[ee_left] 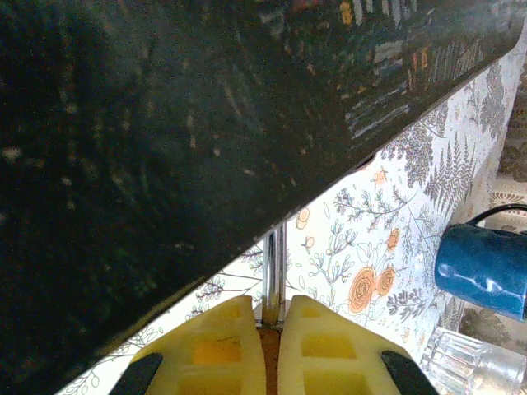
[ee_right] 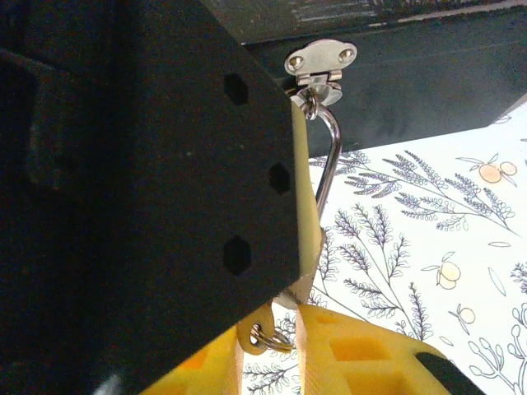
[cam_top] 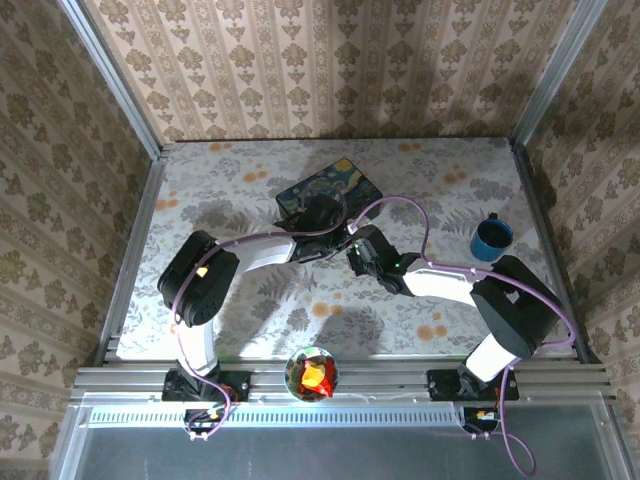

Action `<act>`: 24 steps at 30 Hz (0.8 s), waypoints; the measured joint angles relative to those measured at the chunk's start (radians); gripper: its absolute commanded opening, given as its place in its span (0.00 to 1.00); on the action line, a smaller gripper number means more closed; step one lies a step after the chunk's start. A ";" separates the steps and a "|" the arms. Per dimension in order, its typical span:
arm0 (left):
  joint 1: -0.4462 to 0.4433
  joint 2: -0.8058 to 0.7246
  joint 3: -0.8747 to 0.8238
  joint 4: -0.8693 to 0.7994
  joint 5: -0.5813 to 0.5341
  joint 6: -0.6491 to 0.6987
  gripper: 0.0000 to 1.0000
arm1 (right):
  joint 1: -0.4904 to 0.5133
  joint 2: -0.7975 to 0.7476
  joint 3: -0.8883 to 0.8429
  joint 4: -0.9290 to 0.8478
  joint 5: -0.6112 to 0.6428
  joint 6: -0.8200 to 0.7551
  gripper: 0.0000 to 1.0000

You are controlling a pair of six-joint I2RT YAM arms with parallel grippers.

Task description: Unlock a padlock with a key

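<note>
Gripping the padlock [ee_left: 273, 271], your left gripper [ee_left: 271, 311] sits beside the box [ee_left: 165, 123]. Your right gripper [ee_right: 290, 341] is at the key ring [ee_right: 265, 337]; its grip is unclear.

Padlock [ee_right: 326, 177], apparently hooked through hasp [ee_right: 320, 61]

Note starry-night box [cam_top: 340, 182] at far centre of floral table [cam_top: 220, 190], blue cup [cam_top: 492, 238] right, bowl [cam_top: 311, 374] at near edge.

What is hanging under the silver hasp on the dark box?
The padlock hangs by its thin shackle from the hasp and runs down. Its body is covered by a black plate in front.
</note>
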 measured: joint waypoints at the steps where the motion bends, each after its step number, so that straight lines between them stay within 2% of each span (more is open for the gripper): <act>1: 0.000 0.000 0.000 0.000 0.000 -0.002 0.00 | 0.002 0.002 0.002 0.000 0.002 -0.002 0.15; 6: 0.002 0.002 0.000 0.000 -0.001 -0.005 0.00 | 0.004 0.017 0.014 0.004 -0.005 0.008 0.00; 9: 0.003 0.002 0.000 -0.002 -0.004 -0.004 0.00 | -0.015 0.017 0.014 0.011 -0.058 0.038 0.00; 11: 0.005 0.002 0.000 0.000 -0.011 -0.005 0.00 | -0.050 0.014 0.006 0.034 -0.136 0.078 0.00; 17: 0.005 0.002 -0.001 0.023 -0.018 -0.027 0.00 | -0.212 0.008 -0.050 0.153 -0.511 0.262 0.00; 20: 0.004 0.002 -0.003 0.043 -0.018 -0.037 0.00 | -0.265 0.023 -0.060 0.197 -0.635 0.343 0.00; 24: 0.004 0.002 -0.023 0.061 -0.018 -0.053 0.08 | -0.306 0.062 -0.082 0.277 -0.755 0.436 0.00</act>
